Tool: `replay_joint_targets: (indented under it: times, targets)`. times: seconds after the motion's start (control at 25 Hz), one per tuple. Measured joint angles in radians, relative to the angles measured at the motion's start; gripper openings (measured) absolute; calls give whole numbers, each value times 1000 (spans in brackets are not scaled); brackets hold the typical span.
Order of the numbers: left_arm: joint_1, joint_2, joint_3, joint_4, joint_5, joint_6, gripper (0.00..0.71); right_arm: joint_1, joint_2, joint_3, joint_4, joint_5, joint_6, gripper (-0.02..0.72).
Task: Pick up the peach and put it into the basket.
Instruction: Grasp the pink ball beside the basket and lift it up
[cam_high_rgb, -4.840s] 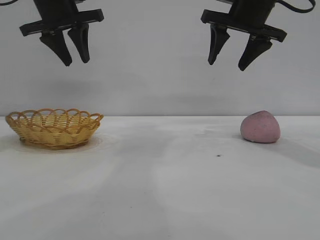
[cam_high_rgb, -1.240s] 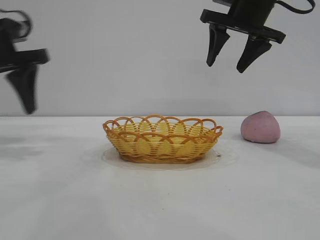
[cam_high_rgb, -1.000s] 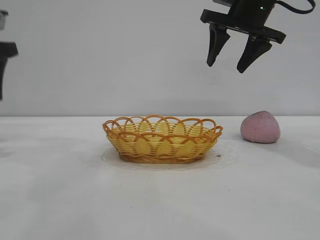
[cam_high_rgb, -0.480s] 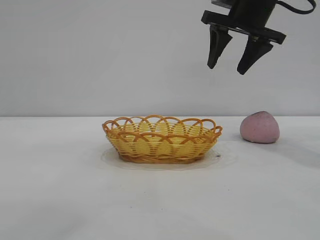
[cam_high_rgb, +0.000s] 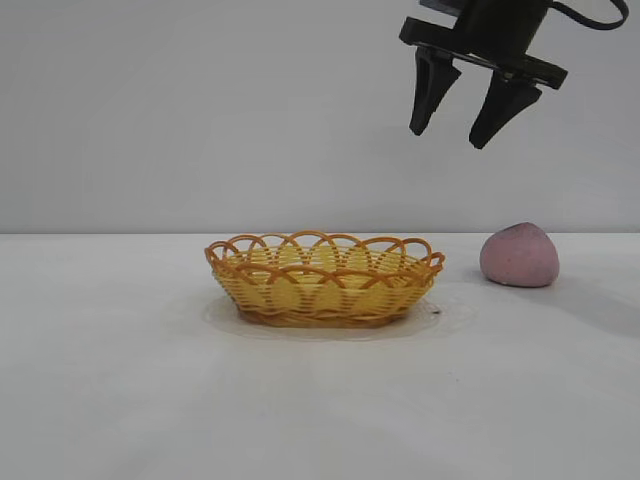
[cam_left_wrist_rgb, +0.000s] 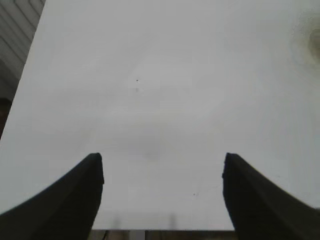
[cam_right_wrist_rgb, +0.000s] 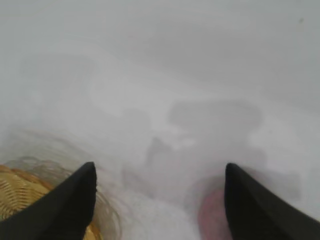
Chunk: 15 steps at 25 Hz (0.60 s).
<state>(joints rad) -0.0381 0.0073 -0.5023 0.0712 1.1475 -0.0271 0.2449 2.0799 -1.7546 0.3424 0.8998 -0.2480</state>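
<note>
I have the peach (cam_high_rgb: 519, 256) sitting on the worktop (cam_high_rgb: 320, 400), below my right claw (cam_high_rgb: 454, 125) and a little to its outer side, well clear of its fingertips. In the right wrist view only a pink edge of the peach (cam_right_wrist_rgb: 212, 220) shows, tucked against the inner side of one finger (cam_right_wrist_rgb: 255, 210) of that claw (cam_right_wrist_rgb: 159, 172). The basket (cam_high_rgb: 325, 279) rests on the worktop beside the peach with a gap between them, lower than the right claw and toward the middle of the scene; its woven rim (cam_right_wrist_rgb: 30, 200) peeks in by the claw's other finger. My right claw hangs high in the air, pointing steeply down, its two fingers spread apart with nothing between them. My left claw (cam_left_wrist_rgb: 162, 159) is off to the side, outside the exterior view; its wrist camera shows both fingers wide apart over bare worktop (cam_left_wrist_rgb: 160, 100), gripping nothing.
</note>
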Motion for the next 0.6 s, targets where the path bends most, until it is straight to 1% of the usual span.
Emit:
replay_joint_targets:
  times: [0.12,0.2,0.32,0.44,0.52,0.6]
  targets:
    - [0,-21,10,-42,-9,19,496,0,0,0,-6,6,-1,463]
    - [0,-21,14,-57,-11,29,496,0,0,0,-34,22,4,463]
    - [0,-23,18,-60,-16,31,496,0,0,0,-98,49,43,463]
    - [0,-27,18,-60,-18,31,496,0,16,0,-180,82,102,463]
    - [0,-26,18,-61,-19,31,496,0,46,0,-213,110,130,463]
    - [0,-26,18,-61,-22,31,496,0,86,0,-232,145,145,463]
